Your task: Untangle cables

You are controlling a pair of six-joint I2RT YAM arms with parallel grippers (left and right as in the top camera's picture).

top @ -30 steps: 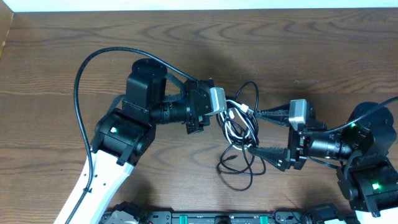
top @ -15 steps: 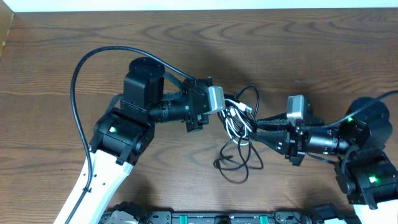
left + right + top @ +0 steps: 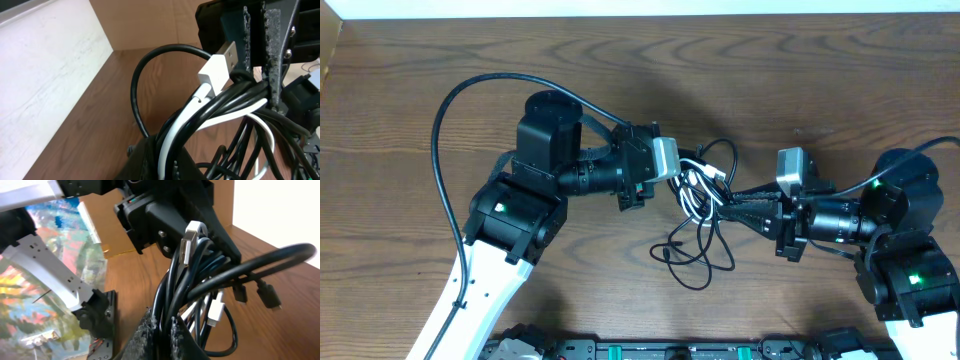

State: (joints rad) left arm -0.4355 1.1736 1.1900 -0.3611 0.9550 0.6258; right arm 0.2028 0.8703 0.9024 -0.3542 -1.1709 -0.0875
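The left hand (image 3: 686, 180) and right hand (image 3: 724, 204) each clamp the tangled cables (image 3: 701, 203)

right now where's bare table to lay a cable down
Bare: the table along the far edge, and left of the left arm. Crowded: the middle, where the left gripper and right gripper clamp the cables.

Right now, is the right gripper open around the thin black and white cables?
No, the right gripper is shut on the cables, pinching the bundle.
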